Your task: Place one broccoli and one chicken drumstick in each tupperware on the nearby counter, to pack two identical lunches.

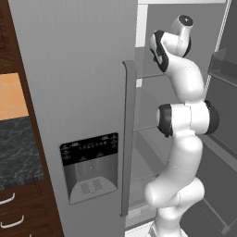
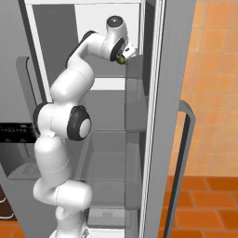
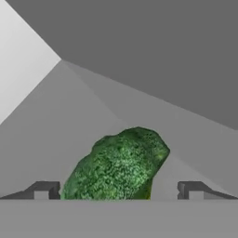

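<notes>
So the broccoli (image 3: 118,165) sits on a grey fridge shelf (image 3: 69,121), right between the pincer's (image 3: 118,191) two tips, which stand wide apart with nothing gripped. Best bet for this step: the arm should ease a bit lower so the floret sits deep between the tips, then squeeze gently around its middle. The right base view catches only a speck of green at the hand, up by the top door bin (image 2: 135,69). The left base view adds the counter (image 1: 18,148) beside the fridge.
</notes>
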Available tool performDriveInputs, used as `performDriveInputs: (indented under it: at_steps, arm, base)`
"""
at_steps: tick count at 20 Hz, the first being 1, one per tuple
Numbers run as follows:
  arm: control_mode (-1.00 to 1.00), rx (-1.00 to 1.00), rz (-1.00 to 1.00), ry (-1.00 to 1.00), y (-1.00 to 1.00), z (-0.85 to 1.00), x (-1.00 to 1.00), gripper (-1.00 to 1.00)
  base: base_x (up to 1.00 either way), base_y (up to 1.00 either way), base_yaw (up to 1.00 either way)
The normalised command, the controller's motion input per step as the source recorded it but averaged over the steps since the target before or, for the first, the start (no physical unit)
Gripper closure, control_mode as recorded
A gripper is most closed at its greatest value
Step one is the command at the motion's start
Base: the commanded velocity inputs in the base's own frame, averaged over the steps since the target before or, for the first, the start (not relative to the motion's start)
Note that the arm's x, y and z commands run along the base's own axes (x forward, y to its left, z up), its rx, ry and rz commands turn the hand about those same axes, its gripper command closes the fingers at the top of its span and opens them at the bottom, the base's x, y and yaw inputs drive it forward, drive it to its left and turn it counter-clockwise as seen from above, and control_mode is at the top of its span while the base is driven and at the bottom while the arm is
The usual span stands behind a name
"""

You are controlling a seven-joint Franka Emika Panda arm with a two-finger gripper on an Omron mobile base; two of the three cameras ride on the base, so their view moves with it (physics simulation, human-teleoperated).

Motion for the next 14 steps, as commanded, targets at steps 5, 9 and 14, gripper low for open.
performDriveInputs:
  at_steps: [5,9,14]
  arm:
    - [-1.0,0.0,0.0,0.0,0.0,-0.16,0.33,-1.0]
    - [-1.0,0.0,0.0,0.0,0.0,-0.3,0.32,-1.0]
    - [-1.0,-0.01,0.0,0.0,0.0,-0.43,0.12,1.0]
  base:
    - [0.0,0.0,0.0]
    - [0.0,0.0,0.0]
    - [0.0,0.0,0.0]
